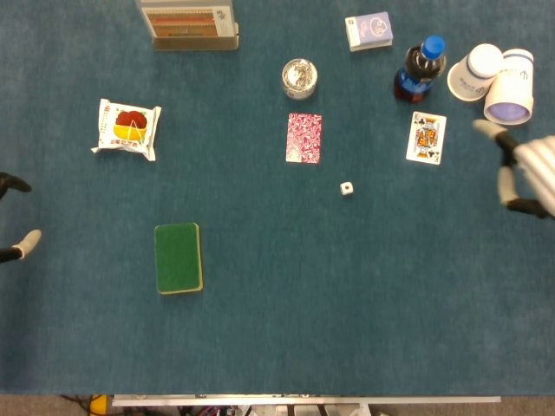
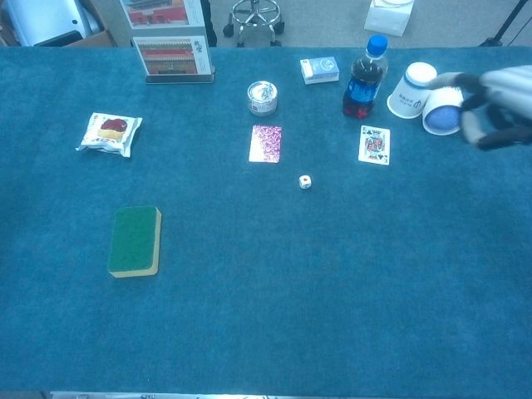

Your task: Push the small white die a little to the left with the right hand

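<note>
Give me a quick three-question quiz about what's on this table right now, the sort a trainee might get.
1. True or false: the right hand is touching the white die.
2. Which thing lies closest to the die? A) the green sponge B) the patterned card lying face down C) the snack packet
3. Fill in: the face-up playing card lies just in front of the ____ with the blue cap.

Key
1. False. The hand is at the right edge of the table, well away from the die.
2. B
3. bottle
</note>
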`<state>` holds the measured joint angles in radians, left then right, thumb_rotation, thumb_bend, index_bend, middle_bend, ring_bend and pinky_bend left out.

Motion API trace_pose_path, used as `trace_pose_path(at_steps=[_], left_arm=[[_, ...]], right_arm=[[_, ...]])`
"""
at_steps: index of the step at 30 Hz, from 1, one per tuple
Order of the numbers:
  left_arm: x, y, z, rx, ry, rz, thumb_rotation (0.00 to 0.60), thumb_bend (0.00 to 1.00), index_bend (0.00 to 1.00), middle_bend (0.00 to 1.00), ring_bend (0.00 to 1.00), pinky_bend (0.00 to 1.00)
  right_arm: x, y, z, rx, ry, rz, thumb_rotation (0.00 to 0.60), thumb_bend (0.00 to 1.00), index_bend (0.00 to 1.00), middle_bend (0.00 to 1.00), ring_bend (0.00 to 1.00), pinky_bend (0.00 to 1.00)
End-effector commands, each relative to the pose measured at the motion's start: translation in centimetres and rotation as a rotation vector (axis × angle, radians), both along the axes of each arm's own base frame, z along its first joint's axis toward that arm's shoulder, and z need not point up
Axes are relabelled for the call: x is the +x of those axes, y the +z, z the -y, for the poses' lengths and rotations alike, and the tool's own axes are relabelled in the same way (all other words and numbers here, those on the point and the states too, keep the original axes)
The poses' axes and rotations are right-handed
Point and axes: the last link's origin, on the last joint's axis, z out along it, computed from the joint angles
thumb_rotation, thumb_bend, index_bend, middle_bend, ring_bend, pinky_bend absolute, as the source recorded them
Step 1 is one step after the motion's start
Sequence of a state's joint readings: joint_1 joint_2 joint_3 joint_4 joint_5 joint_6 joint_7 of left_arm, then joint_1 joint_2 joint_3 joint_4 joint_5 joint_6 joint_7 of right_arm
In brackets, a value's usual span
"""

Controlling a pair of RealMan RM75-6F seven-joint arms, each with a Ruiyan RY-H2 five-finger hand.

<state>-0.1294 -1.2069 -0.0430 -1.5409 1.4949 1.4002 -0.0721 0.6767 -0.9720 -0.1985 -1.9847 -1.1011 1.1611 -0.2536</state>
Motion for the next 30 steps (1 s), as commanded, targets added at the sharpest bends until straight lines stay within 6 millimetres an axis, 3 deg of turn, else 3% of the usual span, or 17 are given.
trace_pose_path(at_steps=[1, 5, 7, 9, 10, 13, 19, 30], left_arm=[[0.7, 0.1, -0.3, 0.001, -0.022, -0.007, 0.6, 0.17, 0.38, 0.37, 0.27, 0.46], [1.5, 0.1, -0.6, 0.003, -0.041, -0.014, 0.6, 0.17, 0.38, 0.37, 0.27, 0.46], [1.8, 0.1, -0.7, 0.006, -0.05, -0.014, 0.6, 0.17, 0.38, 0.36, 0.27, 0.46], [2.2, 0.3, -0.7, 0.013, -0.064, -0.007, 0.6, 0.17, 0.38, 0.36, 0.27, 0.46], [2.4, 0.3, -0.8, 0.018, -0.071, -0.003, 0.6, 0.17, 0.38, 0.36, 0.27, 0.46], [3.1, 0.5, -0.9, 0.024, -0.1, 0.027, 0.6, 0.17, 0.39, 0.36, 0.27, 0.47], [4.5, 0.8, -1.1, 0.026, -0.163, 0.047, 0.6, 0.17, 0.43, 0.36, 0.27, 0.47], [3.8, 0.7, 0.1, 0.081, -0.158, 0.048, 0.6, 0.17, 0.45, 0.37, 0.27, 0.47]], right_arm=[[-1.1, 1.6, -1.8, -0.028, -0.041, -0.023, 0.418, 0.65, 0.06, 0.47, 0.67, 0.92], [-2.2, 2.9, -3.6, -0.044, -0.096, -0.055, 0.42, 0.57, 0.2, 0.33, 0.45, 0.85], [-2.6, 3.5, -4.2, -0.049, -0.118, -0.077, 0.426, 0.52, 0.28, 0.26, 0.32, 0.73], [-2.8, 4.2, -4.9, -0.065, -0.136, -0.087, 0.468, 0.5, 0.32, 0.25, 0.27, 0.65], [-2.9, 4.5, -5.2, -0.077, -0.14, -0.086, 0.519, 0.51, 0.35, 0.26, 0.27, 0.62], [-3.4, 5.4, -6.0, -0.132, -0.142, -0.065, 0.595, 0.52, 0.44, 0.35, 0.28, 0.58], [-4.2, 6.8, -7.6, -0.276, -0.075, -0.035, 0.6, 0.59, 0.59, 0.51, 0.42, 0.58], [-5.8, 6.5, -9.2, -0.323, -0.066, -0.036, 0.6, 0.59, 0.64, 0.56, 0.47, 0.58]])
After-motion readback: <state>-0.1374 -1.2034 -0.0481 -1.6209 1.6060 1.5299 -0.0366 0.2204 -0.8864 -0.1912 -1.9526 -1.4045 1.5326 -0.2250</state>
